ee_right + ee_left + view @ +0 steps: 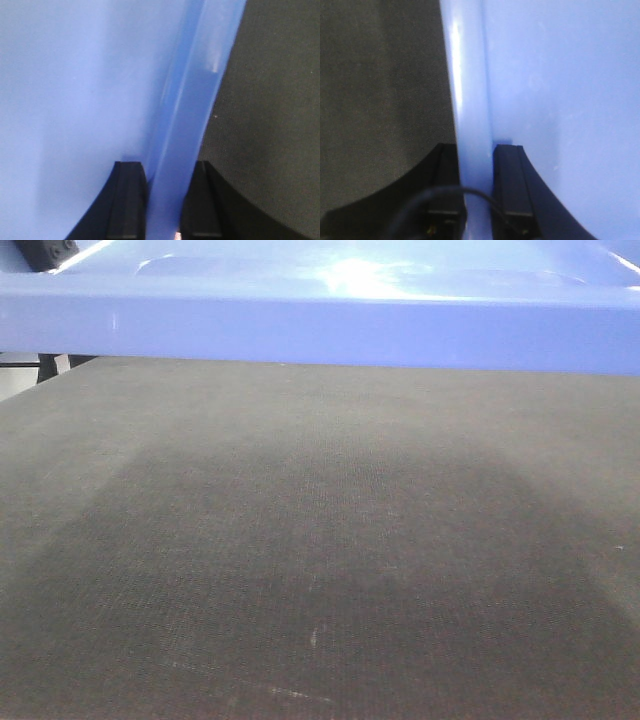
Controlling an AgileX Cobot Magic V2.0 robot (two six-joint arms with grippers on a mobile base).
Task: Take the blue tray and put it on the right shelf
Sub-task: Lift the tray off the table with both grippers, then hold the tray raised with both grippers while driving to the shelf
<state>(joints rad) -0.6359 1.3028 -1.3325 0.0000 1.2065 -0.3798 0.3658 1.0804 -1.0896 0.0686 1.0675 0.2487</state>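
Note:
The blue tray (330, 325) fills the top of the front view, held above a dark grey woven surface (320, 560). My left gripper (476, 150) is shut on the tray's left rim (470, 100), one finger outside and one inside the tray. My right gripper (165, 167) is shut on the tray's right rim (195, 115) in the same way. A bit of the left gripper (45, 252) shows at the top left of the front view. The right shelf is out of view.
The dark grey woven surface spreads under the tray in all views (380, 100) (270, 110). At the far left, under the tray, a dark support (52, 366) and pale floor show.

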